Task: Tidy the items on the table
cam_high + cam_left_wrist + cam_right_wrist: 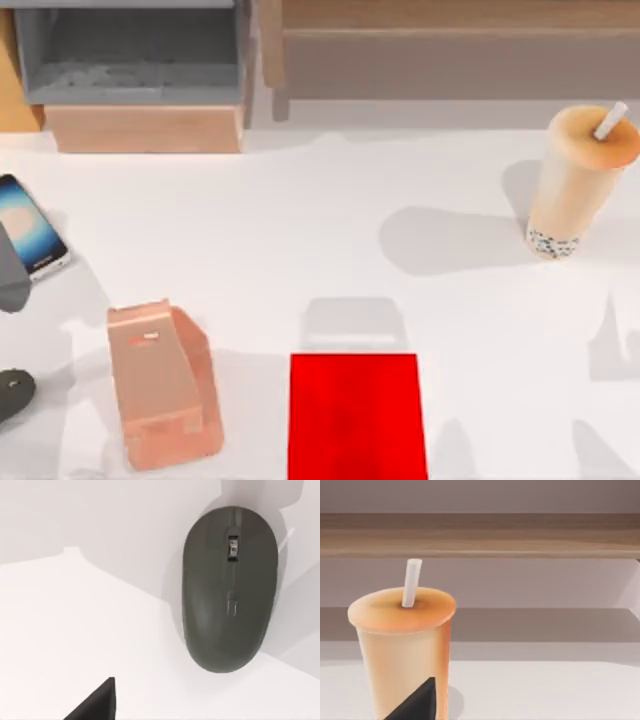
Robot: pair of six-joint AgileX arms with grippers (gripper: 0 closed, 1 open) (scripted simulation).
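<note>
White counter carries several untidied items. Our left tool hovers over the mouse, lying lengthwise just ahead; finger state indeterminate.

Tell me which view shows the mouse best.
The left wrist view: the mouse appears whole from above, scroll wheel visible, lying on the table. The top view catches just part of it at the left edge.

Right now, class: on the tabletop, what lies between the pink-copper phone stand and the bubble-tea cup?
In the top view, bare white table and shadows fill the stretch between the phone stand and the bubble-tea cup; the red pad sits just below that line.
</note>
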